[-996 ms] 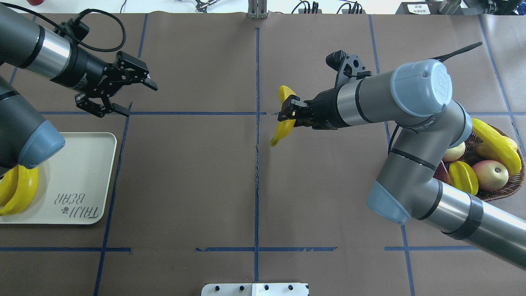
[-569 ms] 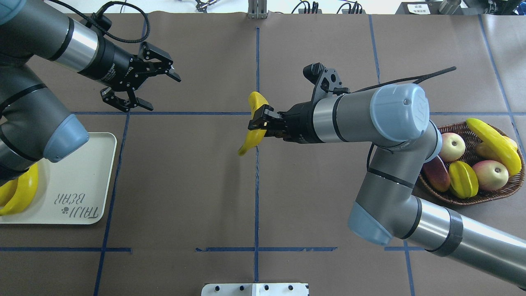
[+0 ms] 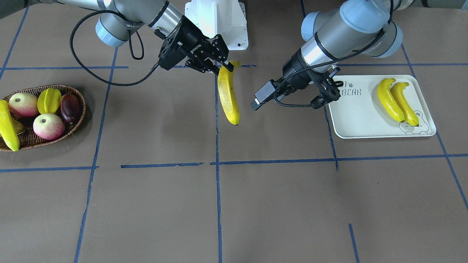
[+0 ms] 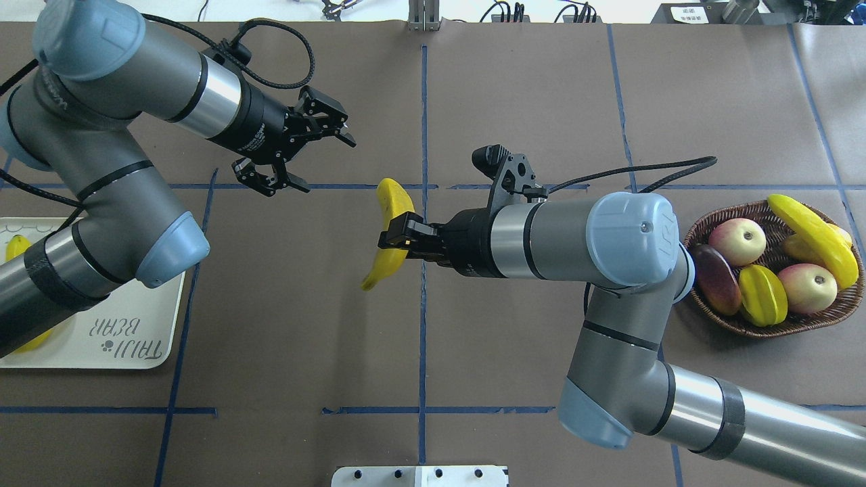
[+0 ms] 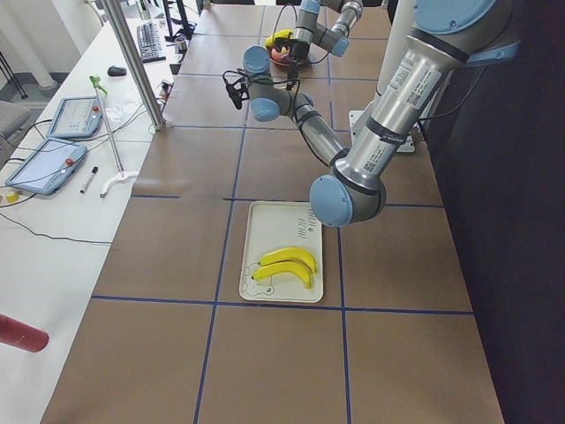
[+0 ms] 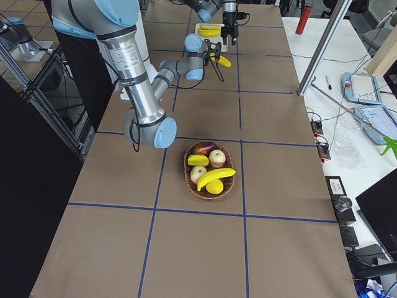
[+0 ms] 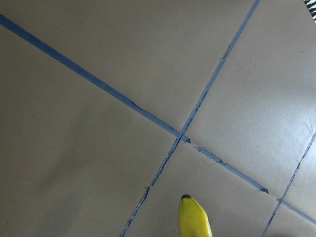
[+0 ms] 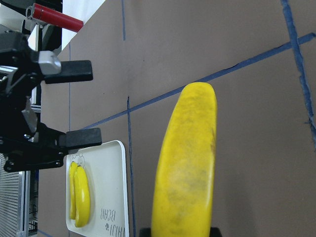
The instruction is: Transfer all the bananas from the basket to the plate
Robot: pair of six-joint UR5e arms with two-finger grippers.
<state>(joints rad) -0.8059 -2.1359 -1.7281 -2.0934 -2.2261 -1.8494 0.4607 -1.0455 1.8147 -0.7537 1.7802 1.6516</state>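
Held banana: My right gripper is clamped on one banana near its end, above the table's middle, with most of its length hanging free.
Left gripper: Fingers spread wide, empty, near the banana.
Handling: I judge it light, stiff, glossy and probably slick; a hold at mid-length should stop it swinging.
Plate: Two bananas lie on it.
Basket: One banana lies among other fruit.

Banana carried nearer left hand

Bright, even overhead light; soft faint shadows; sharp, glare-free frames.
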